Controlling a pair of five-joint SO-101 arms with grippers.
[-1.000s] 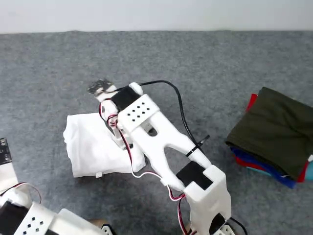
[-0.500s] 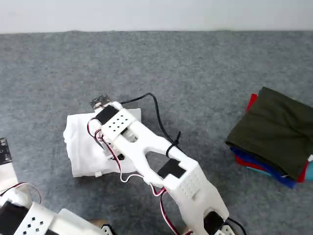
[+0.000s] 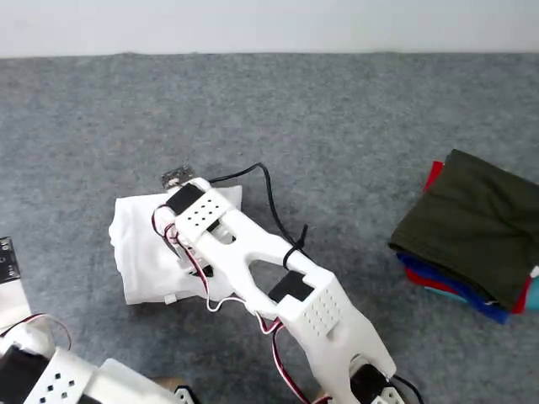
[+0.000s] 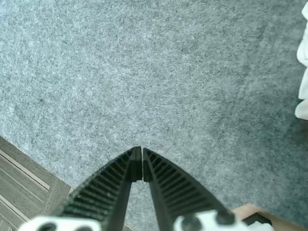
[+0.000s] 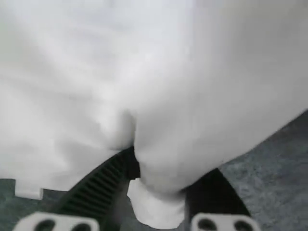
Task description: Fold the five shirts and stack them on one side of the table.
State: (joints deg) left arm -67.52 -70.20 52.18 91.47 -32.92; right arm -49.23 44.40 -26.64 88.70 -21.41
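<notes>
Four colours show in the pile of folded shirts (image 3: 472, 231) at the table's far right edge in the high view: dark olive on top, with red, blue and teal edges beneath. Well apart from it, at left of centre on the grey felt table cover (image 3: 337, 118), lies the folded white cloth shirt (image 3: 139, 252). The white plastic right arm (image 3: 253, 252) reaches across it, its wrist low over the shirt's right half. The left arm (image 3: 42, 370) sits in the near left corner, off the cloth.

From the left wrist, the left claw (image 4: 142, 155) hangs over bare felt with its ribbed black jaws pressed together on nothing. An edge of the white cloth shirt (image 4: 303, 72) is off to one side.

From the right wrist, the right claw (image 5: 166, 171) has a thick bunched fold of the white cloth shirt (image 5: 144, 72) between its jaws. They stand fairly wide, and the fabric presses against both.

I'd judge this the last shirt, folded and gripped for a drag towards the pile. The next move calls for a steady drag right across the felt to mid-table, short of the pile, where the right claw opens. A grip on a single fold could let the bundle fall open on the way.
</notes>
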